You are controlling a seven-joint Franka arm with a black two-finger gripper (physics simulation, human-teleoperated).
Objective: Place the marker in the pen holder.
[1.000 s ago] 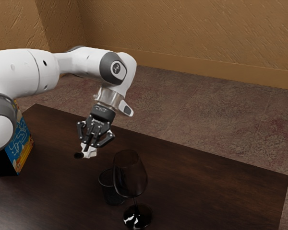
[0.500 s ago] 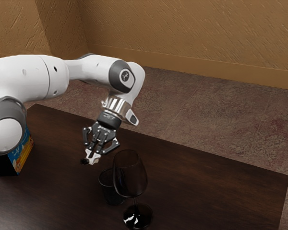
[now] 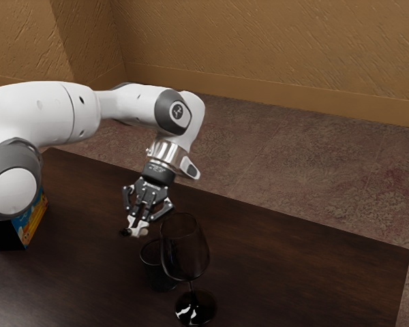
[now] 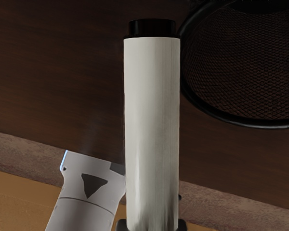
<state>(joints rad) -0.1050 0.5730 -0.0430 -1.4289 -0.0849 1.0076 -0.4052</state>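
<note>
In the exterior view my gripper (image 3: 140,219) is shut on the white marker (image 3: 138,227), whose black end (image 3: 125,232) points toward the exterior view's left. The black mesh pen holder (image 3: 158,270) stands upright on the table, just below and to the exterior view's right of the gripper. The wrist view has the marker (image 4: 151,125) large, with tips of the gripper (image 4: 152,225) against both its sides. Beyond the marker's dark end, off to one side, lies the round rim of the pen holder (image 4: 260,124); the marker is outside its opening.
A dark wine glass (image 3: 185,252) stands against the pen holder's outline, on the exterior view's right. A colourful box (image 3: 28,218) stands near the arm on the dark table (image 3: 279,252). A pale grey piece with a dark triangle (image 4: 86,192) appears in the wrist view.
My gripper has carried the marker toward the exterior view's right and lower, closer to the pen holder. Most of that travel came in the first half second. Holder, glass and box stayed put.
</note>
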